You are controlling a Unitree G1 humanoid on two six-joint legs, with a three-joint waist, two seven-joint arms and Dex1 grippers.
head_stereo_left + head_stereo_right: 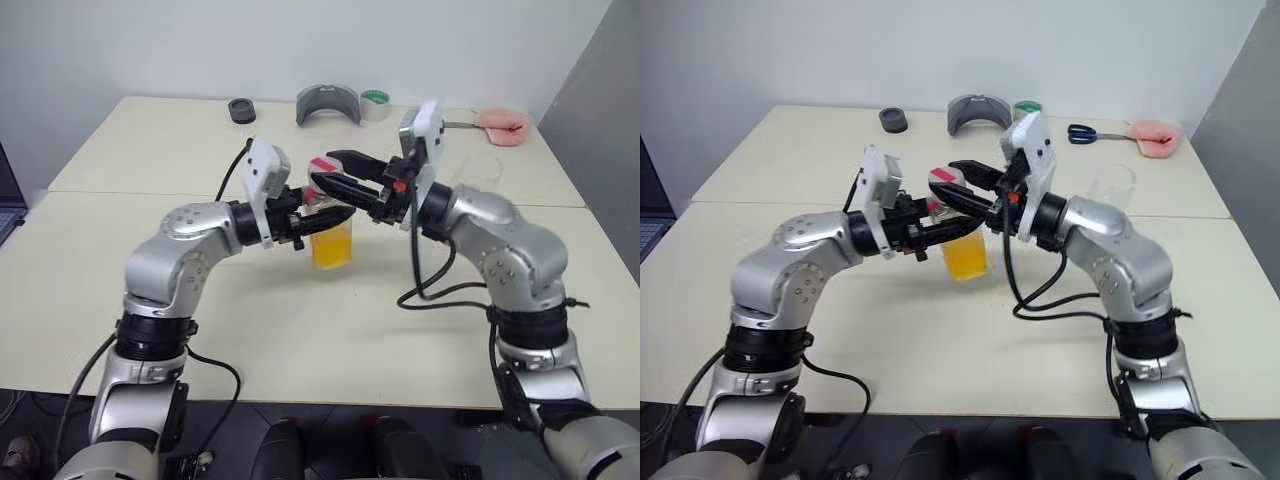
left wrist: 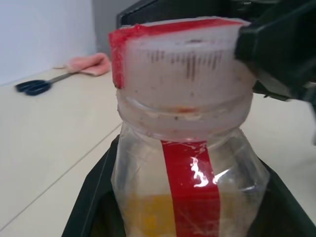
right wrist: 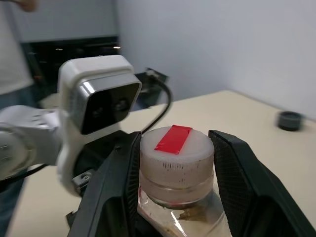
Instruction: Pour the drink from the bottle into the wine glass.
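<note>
- From the head views: the left gripper (image 1: 305, 225) pinches the bottle (image 1: 330, 235) by its body and holds it up off the table (image 1: 330, 340), so it stays put. The right gripper (image 1: 335, 185) comes in from the other side at the cap (image 1: 945, 178). The wine glass (image 1: 1111, 187) stands far off to the right, waiting.
- Left wrist view: black fingers (image 2: 89, 202) hug the bottle, with the drink (image 2: 148, 215) low inside.
- Right wrist view: the right fingers (image 3: 237, 182) press on both sides of the cap, probably to twist it off before pouring.
</note>
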